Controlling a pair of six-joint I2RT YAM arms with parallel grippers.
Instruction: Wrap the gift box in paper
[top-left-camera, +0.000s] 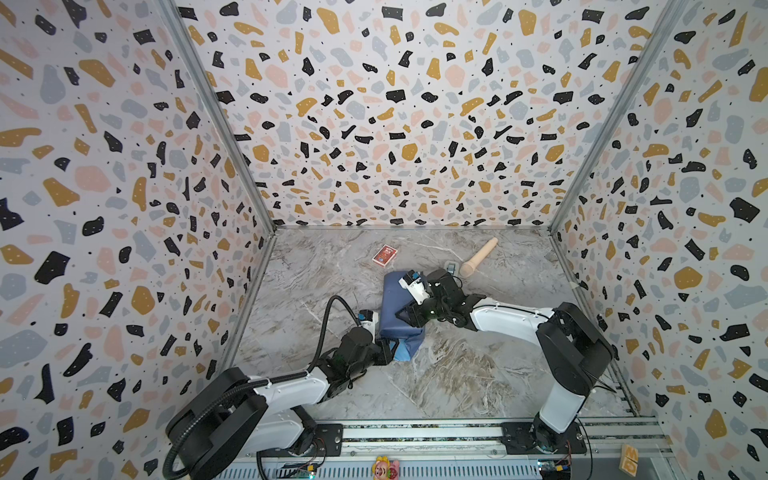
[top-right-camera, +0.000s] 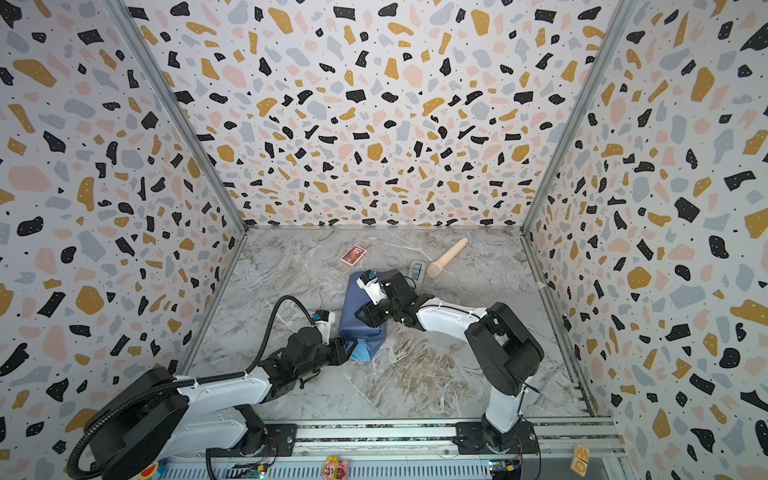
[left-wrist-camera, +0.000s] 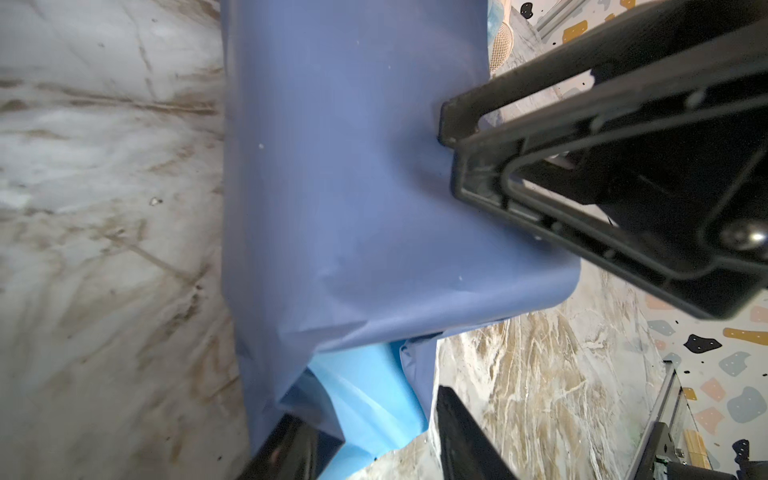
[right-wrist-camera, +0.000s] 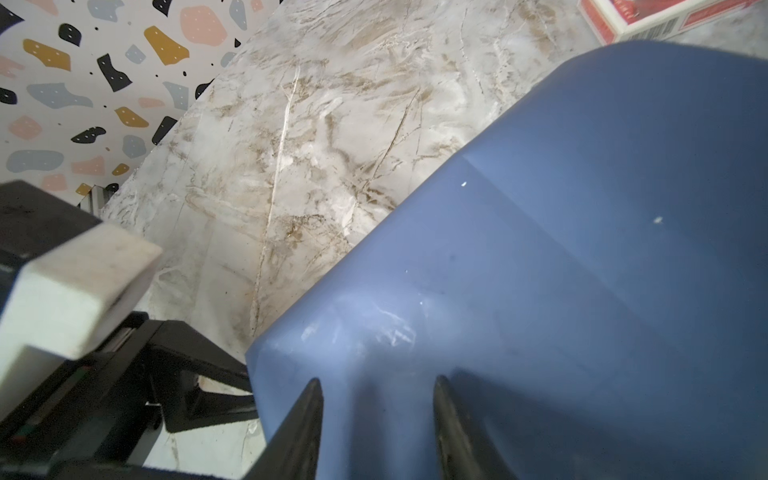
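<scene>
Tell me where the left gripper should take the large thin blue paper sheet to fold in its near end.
Probably take the large thin blue paper sheet by its crumpled loose tail, where the lighter underside shows. Come in low from the near side with the left gripper, fingers astride it: the tail juts free of the covered bulk, while the rest lies smooth, offering no edge.

Paper (left-wrist-camera: 353, 187): thin sheet, smooth, softly creased. The outer face is matt dusty blue; the underside is brighter sky blue with a faint sheen.
Desk (top-left-camera: 457, 374): grey-brown marbled surface, smooth, low sheen.
Card pack (top-left-camera: 384, 254): red printed cardboard, lightly glossy.
Wooden club (top-left-camera: 480, 257): pale bare wood, smooth, matt.
Right hand (right-wrist-camera: 378, 411): black moulded plastic, matt.
</scene>
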